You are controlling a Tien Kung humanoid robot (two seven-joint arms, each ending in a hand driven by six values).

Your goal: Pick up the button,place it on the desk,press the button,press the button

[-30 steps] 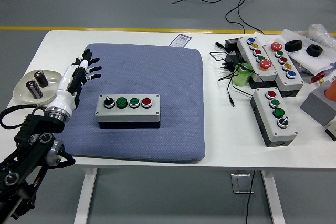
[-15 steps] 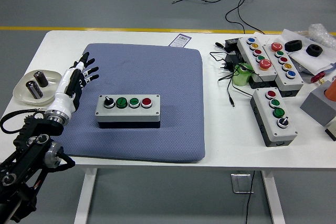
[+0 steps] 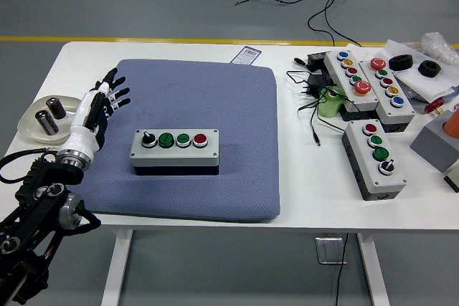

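The button box (image 3: pixel 174 149) sits upright on the blue mat (image 3: pixel 237 105), a little near and left of the mat's middle, with a black selector knob at its left end, two green buttons and a red button in a row. So the placing looks done and the pressing is what remains, or is under way; nothing shows whether any press has been made.

The left hand (image 3: pixel 97 105) hovers over the mat's left edge, fingers spread wide and holding nothing, well apart from the box and left and slightly far of it. The right arm is not in view.

Risks from here:

- With all five fingers fanned out, a reach to the right may land on the black knob first, since that is the nearest control, and turn or nudge it instead of pressing a button.
- Spread fingers could strike two neighbouring caps together, as the buttons stand just beside each other.
- The mat looks soft, though its give is hard to judge from this height. A push off-centre might tip or slide the box rather than sink the cap.
- A low sideways approach could shove the box's left end and skew it on the mat.
- The small dish (image 3: pixel 32 128) holding dark cylinders lies just left of the forearm; a swing of the wrist could clip it.
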